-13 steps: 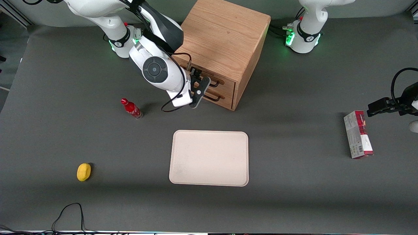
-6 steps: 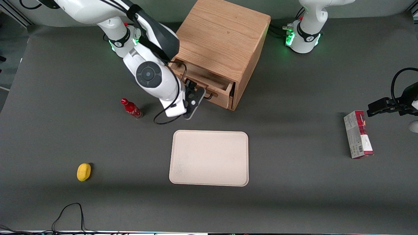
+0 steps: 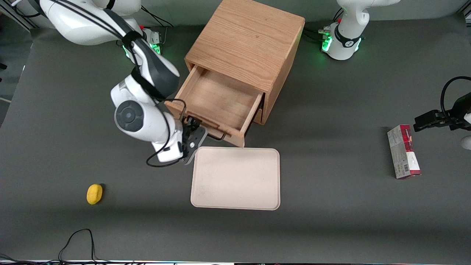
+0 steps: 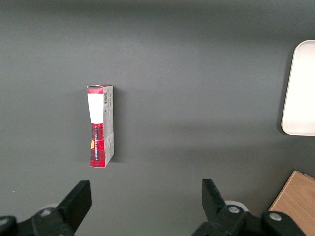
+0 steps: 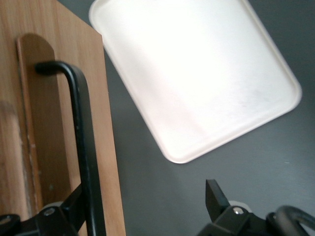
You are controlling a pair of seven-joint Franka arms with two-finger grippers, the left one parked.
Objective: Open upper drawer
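Near the cream rectangular plastic tray, the tool has its fingers spread apart around the black wire handle of the light oak upper drawer, which stands pulled far out. More pulling could knock the tray or drag the cube-shaped oak cabinet over the tabletop.

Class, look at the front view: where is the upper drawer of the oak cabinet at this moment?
The upper drawer is pulled well out of the oak cabinet, its front almost reaching the cream tray. The gripper is at its black handle.
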